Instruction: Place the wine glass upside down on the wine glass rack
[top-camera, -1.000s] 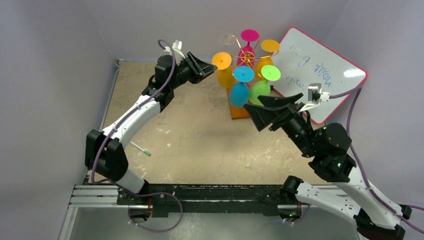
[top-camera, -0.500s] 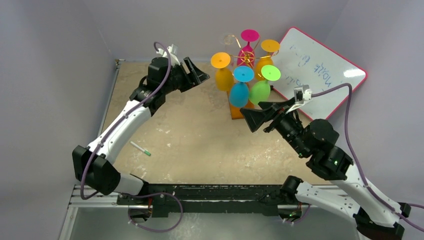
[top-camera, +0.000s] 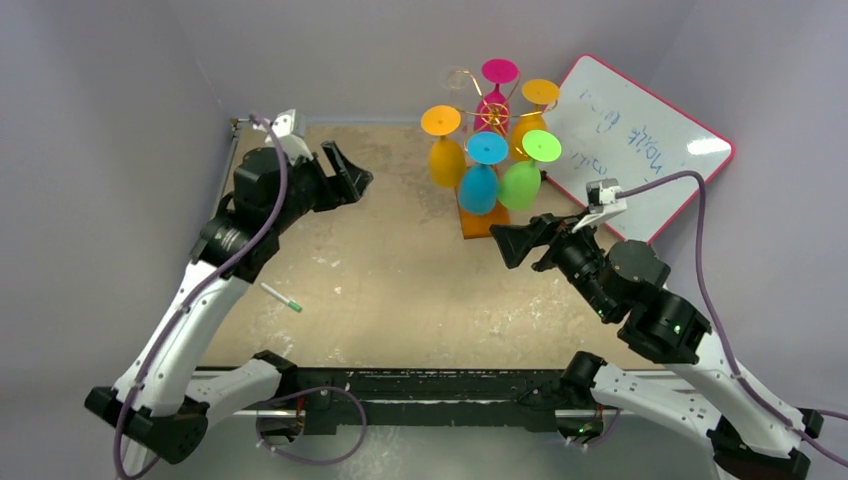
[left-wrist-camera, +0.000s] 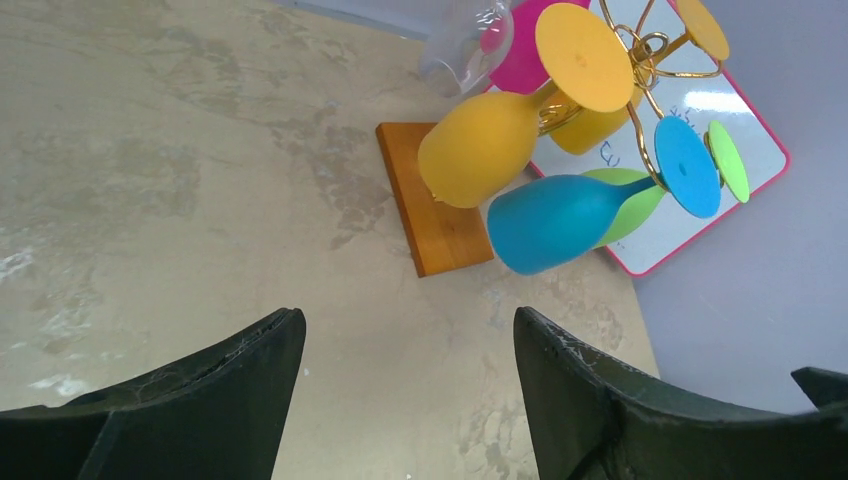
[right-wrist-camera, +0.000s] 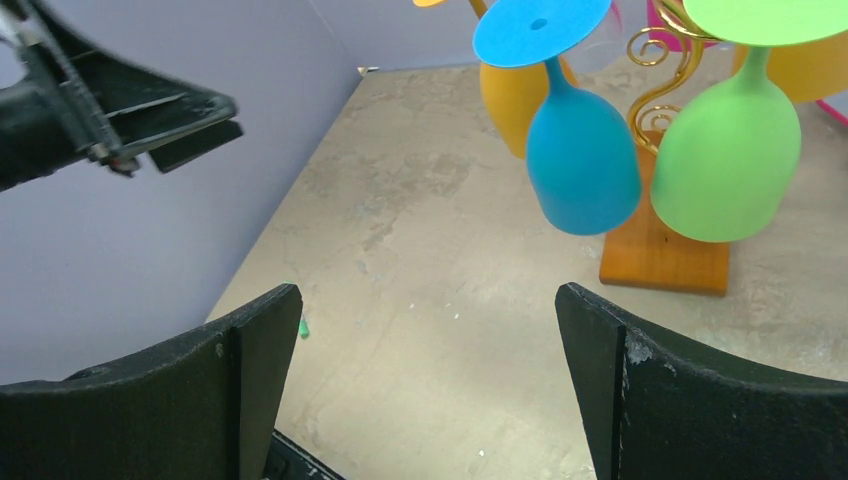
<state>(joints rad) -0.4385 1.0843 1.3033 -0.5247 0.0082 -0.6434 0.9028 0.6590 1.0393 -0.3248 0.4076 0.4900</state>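
**Now: glasses hanging bowl-down on the rack, both arms standing off**

Overhead view, with both wrist views. The wine glass rack (top-camera: 480, 222) stands upright on its wooden base at the far side of the worktop (top-camera: 400, 270), right of centre, with the whiteboard (top-camera: 640, 140) leaning just beside it on the right. Six glasses hang upside down from the gold wire arms, feet up and bowls down:

- The orange glass (top-camera: 447, 158) hangs on the left.
- The blue glass (top-camera: 479, 188) hangs nearest the arms, over the base.
- The green glass (top-camera: 520, 183) hangs just right of the blue one.
- The pink glass (top-camera: 500, 70) and a second orange glass (top-camera: 541, 92) hang at the back.
- The clear glass (left-wrist-camera: 465, 45) hangs at the far left.

The left fingers (left-wrist-camera: 230, 380) are spread wide and hold nothing. They hang above the worktop, well apart from the rack on its left and pointing toward it. The right fingers (right-wrist-camera: 200, 390) are likewise spread and empty, near the base on the right side, level with the blue and green bowls but touching neither. A green-tipped pen (top-camera: 282, 298) lies on the worktop beside the left arm.
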